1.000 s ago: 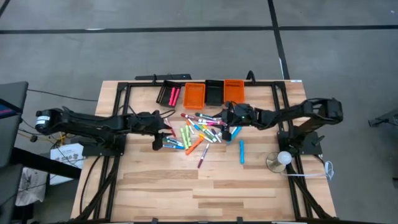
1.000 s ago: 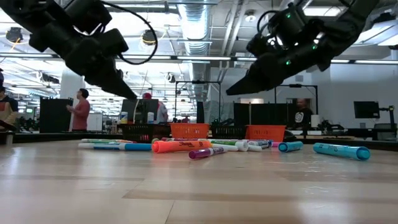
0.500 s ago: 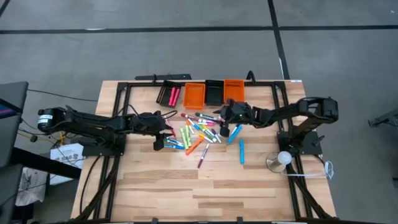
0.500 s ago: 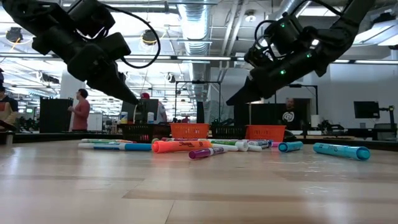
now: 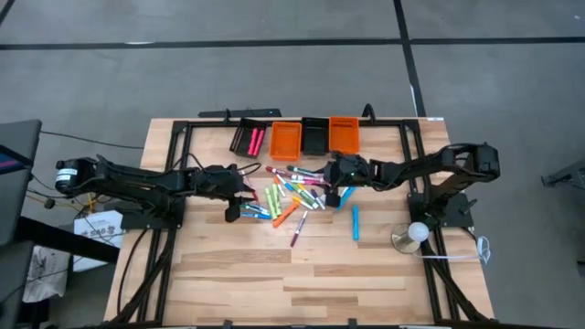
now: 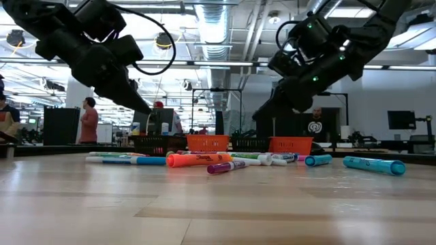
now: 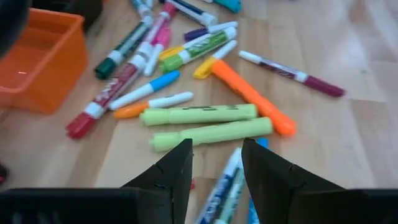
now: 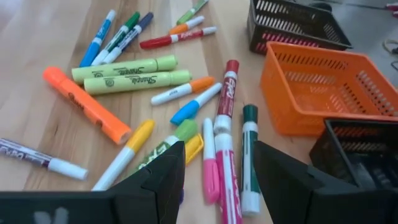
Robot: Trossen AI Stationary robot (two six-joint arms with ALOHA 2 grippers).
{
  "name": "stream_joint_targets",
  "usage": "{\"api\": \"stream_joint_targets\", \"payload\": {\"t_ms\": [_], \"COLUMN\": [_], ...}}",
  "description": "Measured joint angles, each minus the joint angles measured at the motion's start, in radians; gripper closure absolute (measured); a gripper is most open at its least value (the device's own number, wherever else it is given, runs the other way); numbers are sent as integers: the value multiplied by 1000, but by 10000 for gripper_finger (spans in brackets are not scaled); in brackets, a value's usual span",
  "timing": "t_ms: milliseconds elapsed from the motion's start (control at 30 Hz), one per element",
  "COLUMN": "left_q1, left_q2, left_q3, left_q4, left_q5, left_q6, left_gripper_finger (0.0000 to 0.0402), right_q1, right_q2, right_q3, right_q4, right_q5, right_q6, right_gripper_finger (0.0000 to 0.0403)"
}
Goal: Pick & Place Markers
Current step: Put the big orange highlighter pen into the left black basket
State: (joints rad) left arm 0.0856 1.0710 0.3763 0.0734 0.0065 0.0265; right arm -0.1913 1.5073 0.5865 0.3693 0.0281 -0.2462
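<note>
Markers point(image 5: 291, 194): lay in a loose heap on the tabletop point(image 5: 238, 274), mid-way between the two arms and just in front of the row of bins; one blue marker point(image 5: 355, 222) lay apart on the right side, a purple-capped one point(image 5: 298, 232) at the near edge of the heap.
Bins: two orange point(image 5: 285, 139) and two black point(image 5: 314, 134) along the far edge; the left black bin point(image 5: 249, 139) held what looked like two pink markers, though the view was too small to be sure.
Left pincer point(image 7: 216, 163): fingers apart, nothing between them, hovering above the left edge of the heap, pointed at two yellow-green highlighters point(image 7: 211, 133) lying side by side.
Right pincer point(image 8: 217, 167): fingers apart, empty, hovering over the right side of the heap near the pink and green-capped markers point(image 8: 249, 158).
Handling, judged: markers are light, rigid plastic, smooth and round, so likely to roll or slip sideways if pinched off-centre. Best hold is across the barrel near the middle, jaws square to the long axis. Crossed and touching pieces may drag neighbours along; an outlying one should lift cleaner.
Writing: "Sharpie" readable on the yellow-green highlighters point(image 8: 134, 82) in the right wrist view; "Expo" on the red-capped marker point(image 8: 227, 93). Print on the orange highlighter point(image 6: 199, 160) not legible.
</note>
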Motion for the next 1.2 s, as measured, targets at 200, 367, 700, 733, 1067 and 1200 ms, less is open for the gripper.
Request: {"api": "stream_joint_targets", "payload": {"t_ms": [200, 367, 700, 733, 1067, 1200], "left_q1": [0, 0, 0, -1, -1, -1], "left_q2": [-5, -17, -18, -18, -17, -17], "left_q3": [0, 0, 0, 0, 0, 0], "left_q4": [3, 2, 25, 25, 58, 88], "left_q5": [28, 28, 27, 26, 24, 24], "left_q6": [-6, -9, -27, -38, -120, -122], "left_gripper_finger": [266, 266, 266, 266, 266, 266], "right_q1": [0, 0, -2, -2, 4, 31], "right_q2": [-63, -80, -81, -81, -81, -81], "right_q3": [0, 0, 0, 0, 0, 0], "right_q4": [-118, -132, -100, -95, -86, -61], "right_q5": [0, 0, 0, 0, -2, -3], "right_q6": [-1, -1, -69, -69, -42, -42], "right_gripper_finger": [226, 226, 226, 226, 226, 226]}}
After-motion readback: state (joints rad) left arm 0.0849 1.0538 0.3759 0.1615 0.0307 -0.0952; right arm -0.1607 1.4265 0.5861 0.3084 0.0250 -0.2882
